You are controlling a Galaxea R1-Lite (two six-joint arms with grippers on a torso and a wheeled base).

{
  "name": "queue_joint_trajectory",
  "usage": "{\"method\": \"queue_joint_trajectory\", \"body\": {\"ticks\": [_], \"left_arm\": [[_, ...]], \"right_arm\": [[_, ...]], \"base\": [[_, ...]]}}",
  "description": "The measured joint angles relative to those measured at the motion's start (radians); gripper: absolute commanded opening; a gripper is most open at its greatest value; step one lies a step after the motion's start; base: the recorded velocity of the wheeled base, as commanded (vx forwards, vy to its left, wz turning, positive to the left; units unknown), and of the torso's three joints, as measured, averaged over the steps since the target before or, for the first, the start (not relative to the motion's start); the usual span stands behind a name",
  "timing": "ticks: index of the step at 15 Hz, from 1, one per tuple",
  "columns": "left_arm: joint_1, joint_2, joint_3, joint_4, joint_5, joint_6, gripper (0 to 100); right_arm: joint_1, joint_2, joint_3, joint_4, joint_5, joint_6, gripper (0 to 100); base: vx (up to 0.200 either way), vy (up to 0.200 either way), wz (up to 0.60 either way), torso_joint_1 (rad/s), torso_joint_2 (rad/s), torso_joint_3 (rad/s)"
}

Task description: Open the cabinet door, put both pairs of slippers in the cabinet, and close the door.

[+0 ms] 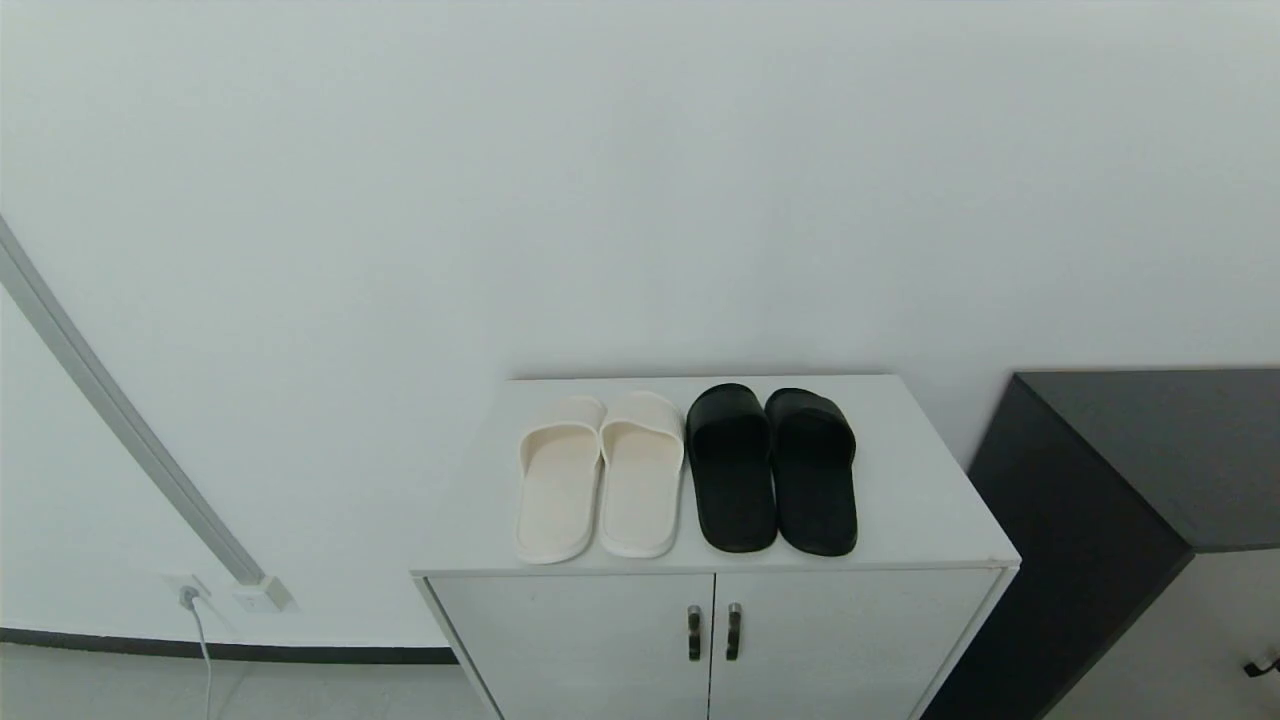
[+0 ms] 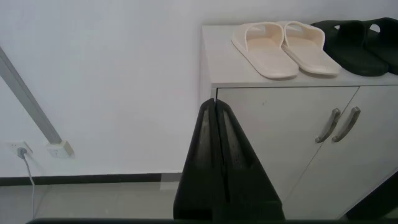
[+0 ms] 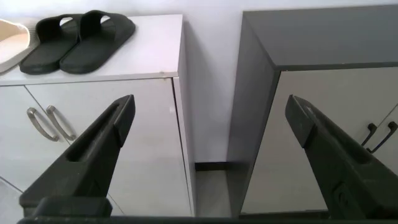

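A white cabinet (image 1: 900,470) stands against the wall with both doors closed and two metal handles (image 1: 712,631) at the centre seam. On its top lie a pair of cream slippers (image 1: 598,475) on the left and a pair of black slippers (image 1: 775,468) on the right, toes toward the wall. My left gripper (image 2: 216,104) is shut, held in front of the cabinet's left front corner, below the cream slippers (image 2: 286,48). My right gripper (image 3: 211,107) is open and holds nothing, in front of the gap beside the cabinet's right side (image 3: 186,112), with the black slippers (image 3: 78,40) off to one side.
A dark grey cabinet (image 1: 1130,480) stands close to the right of the white one, with a narrow gap between. A wall socket with a plugged cable (image 1: 188,597) and a slanted wall conduit (image 1: 110,400) are at the left. Floor lies in front.
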Motion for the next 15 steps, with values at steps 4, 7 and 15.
{"method": "queue_joint_trajectory", "body": {"ticks": [4,7,15], "left_arm": [[0.0,0.0,0.0,0.0,0.001,-0.006,0],[0.0,0.0,0.0,0.0,0.001,-0.006,0],[0.0,0.0,0.0,0.0,0.001,-0.006,0]], "right_arm": [[0.0,0.0,0.0,0.0,-0.009,-0.001,100],[0.0,0.014,-0.053,-0.022,-0.034,0.029,100],[0.123,0.631,-0.226,-0.174,0.185,0.099,100]], "base": [[0.0,0.0,0.0,0.0,0.0,0.0],[0.0,0.0,0.0,0.0,0.0,0.0],[0.0,0.0,0.0,0.0,0.0,0.0]]}}
